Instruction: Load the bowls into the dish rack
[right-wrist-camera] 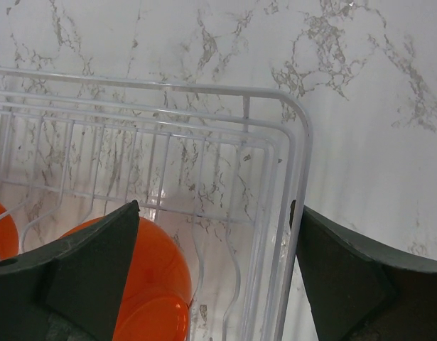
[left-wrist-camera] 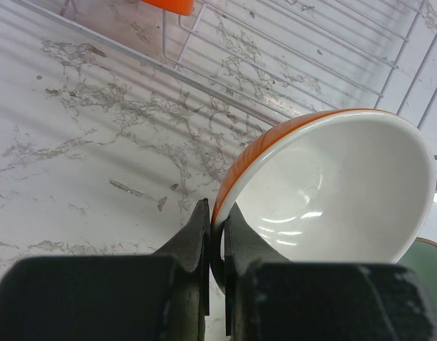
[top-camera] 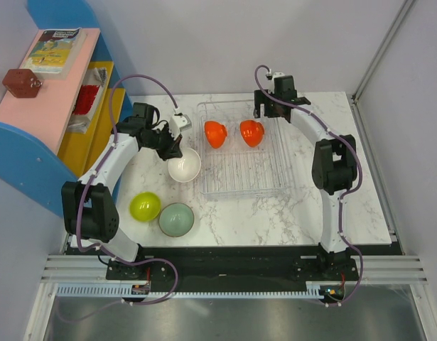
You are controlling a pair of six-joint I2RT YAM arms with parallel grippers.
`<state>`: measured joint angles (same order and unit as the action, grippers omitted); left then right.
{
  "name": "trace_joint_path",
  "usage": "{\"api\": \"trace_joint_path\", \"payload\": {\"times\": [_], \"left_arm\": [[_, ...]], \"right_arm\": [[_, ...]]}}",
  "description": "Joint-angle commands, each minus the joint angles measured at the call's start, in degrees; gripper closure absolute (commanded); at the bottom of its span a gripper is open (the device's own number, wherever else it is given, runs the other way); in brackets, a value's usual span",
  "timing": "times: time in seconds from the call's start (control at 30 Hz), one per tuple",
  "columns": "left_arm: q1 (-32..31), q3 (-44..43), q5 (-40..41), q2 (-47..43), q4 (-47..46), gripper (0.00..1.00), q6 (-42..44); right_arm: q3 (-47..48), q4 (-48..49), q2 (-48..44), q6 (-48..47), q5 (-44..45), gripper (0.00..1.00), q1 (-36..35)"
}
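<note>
My left gripper [top-camera: 174, 146] [left-wrist-camera: 217, 220] is shut on the rim of a bowl [top-camera: 184, 165] [left-wrist-camera: 332, 192], orange outside and white inside, just left of the dish rack [top-camera: 282, 186] [left-wrist-camera: 289, 64]. Two red-orange bowls [top-camera: 215, 133] [top-camera: 251, 132] stand on edge in the rack's far end. A lime-yellow bowl [top-camera: 145, 206] and a pale grey-green bowl [top-camera: 176, 219] [left-wrist-camera: 433, 261] rest on the table near the left arm. My right gripper [top-camera: 264, 111] [right-wrist-camera: 214, 213] hangs open over the rack's far right corner [right-wrist-camera: 300, 142], beside a red-orange bowl [right-wrist-camera: 158, 284], holding nothing.
A blue, pink and yellow shelf unit [top-camera: 40, 106] stands at the left with a book [top-camera: 53, 48] and a brown object [top-camera: 21, 82] on top. The marble table [top-camera: 332, 234] ends at a wall behind and a rail in front.
</note>
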<state>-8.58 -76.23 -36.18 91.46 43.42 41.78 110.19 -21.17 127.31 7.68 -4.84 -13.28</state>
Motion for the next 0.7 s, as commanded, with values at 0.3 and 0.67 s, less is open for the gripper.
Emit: {"api": "trace_joint_path", "payload": {"times": [0.3,0.67], "left_arm": [[0.05,-1.73,-3.63,-2.34,-0.62,0.98,-2.32],[-0.82,-4.19,-8.81,-5.06,-0.70,0.98,-2.49]], "right_arm": [[-1.47,0.51,-5.13,0.14,23.31,0.03,0.18],[-3.23,0.08,-13.39,4.34,-9.72,0.04,3.96]]}}
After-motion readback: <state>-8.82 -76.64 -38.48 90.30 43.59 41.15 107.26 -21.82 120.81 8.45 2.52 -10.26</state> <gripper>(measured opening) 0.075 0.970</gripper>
